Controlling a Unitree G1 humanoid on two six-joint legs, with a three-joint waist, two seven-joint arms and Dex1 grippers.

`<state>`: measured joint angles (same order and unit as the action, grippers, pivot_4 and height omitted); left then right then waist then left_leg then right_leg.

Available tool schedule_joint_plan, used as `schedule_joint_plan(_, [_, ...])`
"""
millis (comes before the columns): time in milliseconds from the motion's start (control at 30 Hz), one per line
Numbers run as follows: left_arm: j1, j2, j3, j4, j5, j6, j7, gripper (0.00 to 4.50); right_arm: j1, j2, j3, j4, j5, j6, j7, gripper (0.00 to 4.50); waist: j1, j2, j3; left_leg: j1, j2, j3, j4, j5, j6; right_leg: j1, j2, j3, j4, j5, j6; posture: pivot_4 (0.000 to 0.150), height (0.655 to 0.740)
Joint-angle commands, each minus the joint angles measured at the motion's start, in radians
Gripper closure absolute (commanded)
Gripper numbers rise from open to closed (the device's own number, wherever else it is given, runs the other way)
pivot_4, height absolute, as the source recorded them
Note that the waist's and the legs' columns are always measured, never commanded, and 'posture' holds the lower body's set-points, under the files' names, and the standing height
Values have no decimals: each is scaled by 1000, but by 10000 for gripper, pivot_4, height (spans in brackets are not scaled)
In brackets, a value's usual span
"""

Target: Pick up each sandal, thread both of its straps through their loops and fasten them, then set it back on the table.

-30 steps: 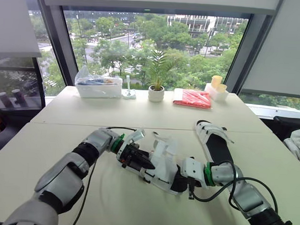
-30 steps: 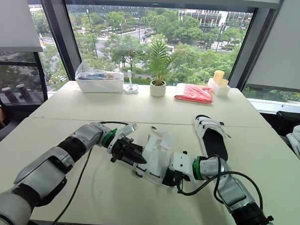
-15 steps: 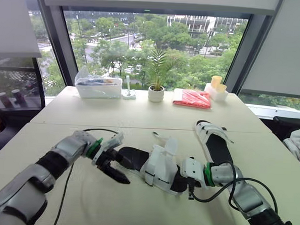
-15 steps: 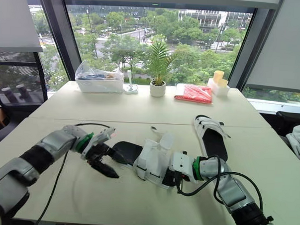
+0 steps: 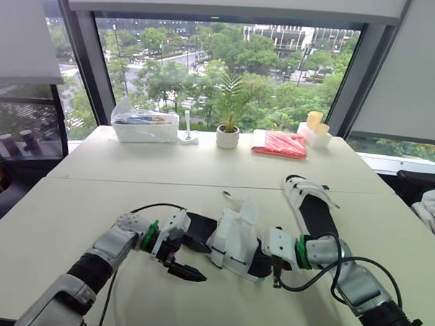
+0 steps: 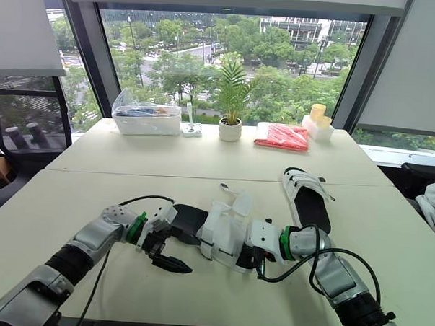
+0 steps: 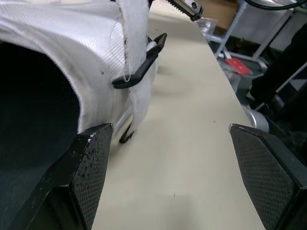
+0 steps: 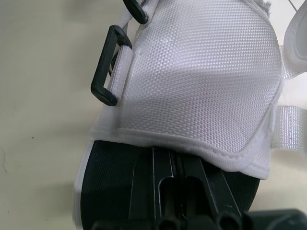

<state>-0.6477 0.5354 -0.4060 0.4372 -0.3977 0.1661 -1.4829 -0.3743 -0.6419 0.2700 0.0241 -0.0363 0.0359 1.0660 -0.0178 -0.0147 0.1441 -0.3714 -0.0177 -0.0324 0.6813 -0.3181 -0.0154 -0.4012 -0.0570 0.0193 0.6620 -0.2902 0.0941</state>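
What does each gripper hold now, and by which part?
Right gripper has its fingers close together with the tips under the near sandal's upper, and whether they clamp anything cannot be told; left gripper is open, holding nothing.

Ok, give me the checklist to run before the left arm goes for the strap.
1. Left gripper open and empty: ok.
2. Near sandal lying on the table: ok.
3. Black loop free to take a strap: ok.
4. Loose strap threaded: not ok, it stands free.
5. Right gripper holding the near sandal firmly: cannot tell.
6. Second sandal apart from the near one: ok.
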Motion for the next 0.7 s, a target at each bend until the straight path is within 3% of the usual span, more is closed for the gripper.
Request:
schedule_joint_plan(33, [5, -21, 33, -52, 11, 3, -16, 5111, 34, 7, 68, 35, -35, 19, 19, 45000, 0, 0, 0, 0, 0, 0, 0, 0, 0, 0, 0, 0, 0, 0, 0, 1500, 7400])
schedule_joint_plan(200, [12, -48, 34, -58, 34, 9, -20, 5111, 32, 7, 69, 38, -35, 19, 20, 45000, 0, 0, 0, 0, 0, 0, 0, 0, 0, 0, 0, 0, 0, 0, 0, 1500, 7400])
schedule_joint_plan(233, [11, -53, 35, -53, 39, 7, -18, 7429, 31, 7, 69, 37, -35, 19, 20, 45000, 0, 0, 0, 0, 0, 0, 0, 0, 0, 0, 0, 0, 0, 0, 0, 1500, 7400])
schedule_joint_plan(300, [12, -64, 40, -43, 51, 0, -11, 14020, 31, 8, 69, 36, -35, 21, 20, 45000, 0, 0, 0, 0, 0, 0, 0, 0, 0, 0, 0, 0, 0, 0, 0, 1500, 7400])
schedule_joint_plan(500, [29, -67, 58, -61, 70, 29, -2, 44530, 33, 8, 70, 35, -35, 22, 21, 45000, -1, 0, 0, 0, 0, 0, 0, 0, 1, 0, 0, 0, 0, 0, 0, 1500, 7400])
schedule_joint_plan(700, [100, 51, 19, -270, 15, 240, -116, 44530, 33, 4, 72, 36, -34, 23, 28, 45000, -4, 0, 0, 0, 1, 0, 0, 0, 1, 0, 0, 0, 0, 0, 0, 1500, 7400])
